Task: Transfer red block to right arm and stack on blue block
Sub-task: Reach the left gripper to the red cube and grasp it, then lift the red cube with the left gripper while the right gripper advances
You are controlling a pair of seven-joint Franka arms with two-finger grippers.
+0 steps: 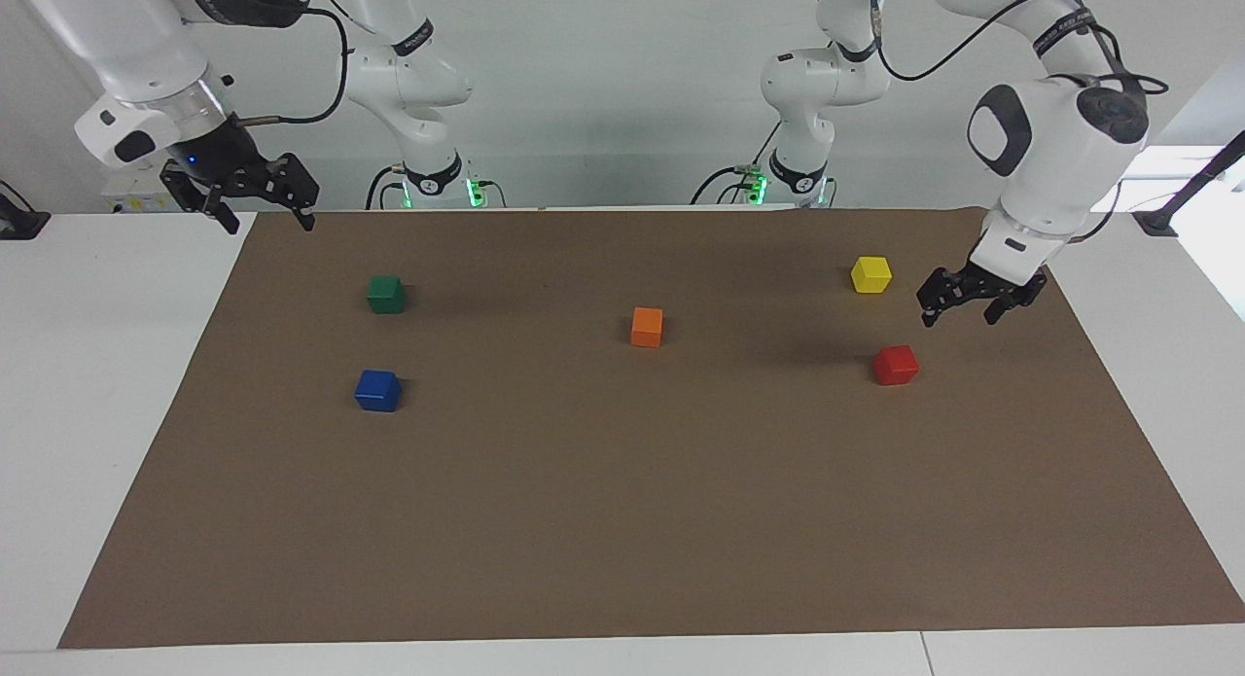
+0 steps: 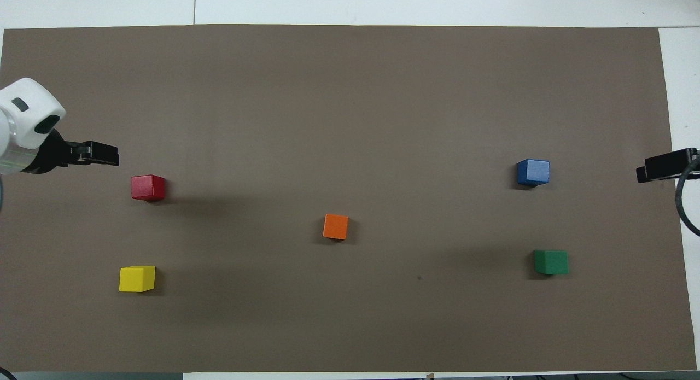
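Observation:
The red block (image 1: 896,365) sits on the brown mat (image 1: 622,520) toward the left arm's end; it also shows in the overhead view (image 2: 147,187). My left gripper (image 1: 960,316) is open and empty, hanging over the mat just beside the red block, apart from it; the overhead view shows it too (image 2: 104,154). The blue block (image 1: 377,390) sits toward the right arm's end, also visible from overhead (image 2: 533,171). My right gripper (image 1: 269,225) is open and empty, held over the mat's edge at its own end, and shows at the overhead frame's edge (image 2: 659,168).
An orange block (image 1: 647,326) sits mid-mat. A yellow block (image 1: 871,274) lies nearer to the robots than the red block. A green block (image 1: 385,294) lies nearer to the robots than the blue block. White table surrounds the mat.

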